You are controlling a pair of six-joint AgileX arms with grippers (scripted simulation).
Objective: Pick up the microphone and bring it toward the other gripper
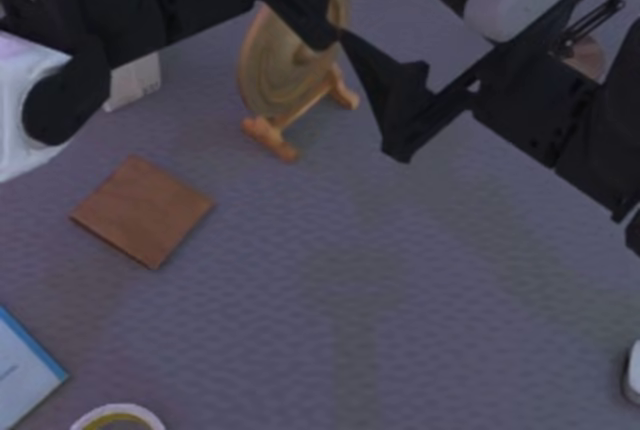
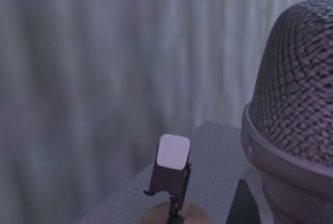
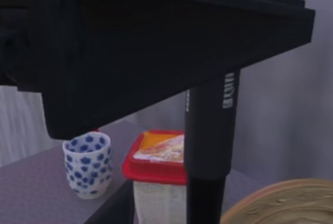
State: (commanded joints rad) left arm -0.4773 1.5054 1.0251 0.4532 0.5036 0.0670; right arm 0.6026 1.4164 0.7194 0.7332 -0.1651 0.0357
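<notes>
The microphone is upright in the air between the two arms. Its silver-grey mesh head (image 2: 296, 104) fills one side of the left wrist view. Its black stick handle (image 3: 207, 130) runs down to the jaws in the right wrist view. My right gripper (image 1: 360, 60), on the arm with the pale grey link, reaches in from the right and is open near the lower handle; one finger (image 3: 117, 211) shows beside it. My left gripper (image 1: 305, 5), on the bulky black arm, hangs just above as a black mass (image 3: 130, 52) holding the upper handle. The top view hides the microphone.
A wooden disc on a stand (image 1: 285, 75) sits directly below the grippers. A wooden square tile (image 1: 142, 210) lies at the left. The phone stand (image 2: 171, 179) is at the back right. A blue-patterned cup (image 3: 87, 164) and a red-lidded container (image 3: 158, 172) stand at the back left.
</notes>
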